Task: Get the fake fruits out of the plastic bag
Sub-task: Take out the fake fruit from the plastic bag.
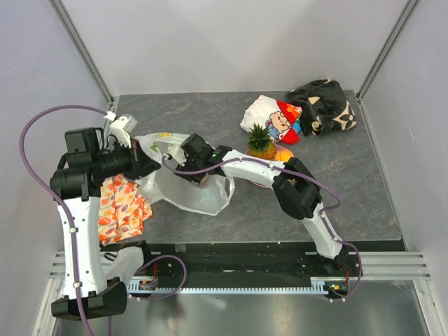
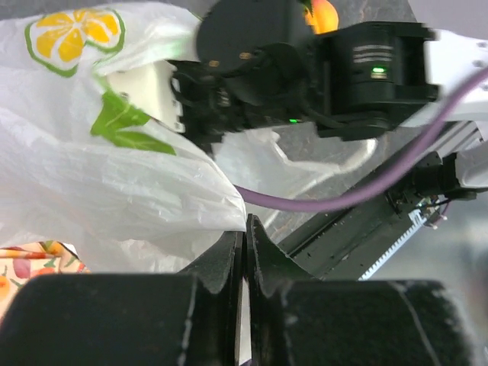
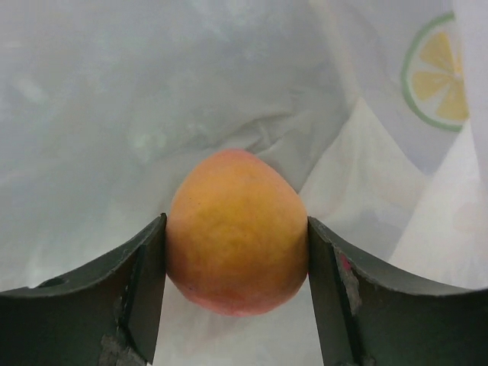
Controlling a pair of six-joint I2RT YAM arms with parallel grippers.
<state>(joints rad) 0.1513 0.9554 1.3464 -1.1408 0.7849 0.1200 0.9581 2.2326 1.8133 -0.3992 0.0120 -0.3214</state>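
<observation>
The plastic bag lies crumpled at the middle left of the table, white with fruit prints. My left gripper is shut on the bag's edge, with thin film pinched between its jaws. My right gripper reaches into the bag's mouth. In the right wrist view it is shut on a yellow-orange mango-like fruit inside the bag. The pineapple and the orange-pink peach stand on the table right of the bag. A red piece shows partly under the right arm.
An orange patterned cloth lies under the left arm at the left edge. A white cloth with a cartoon bear and a black cloth lie at the back right. The walls close in on the left, right and back.
</observation>
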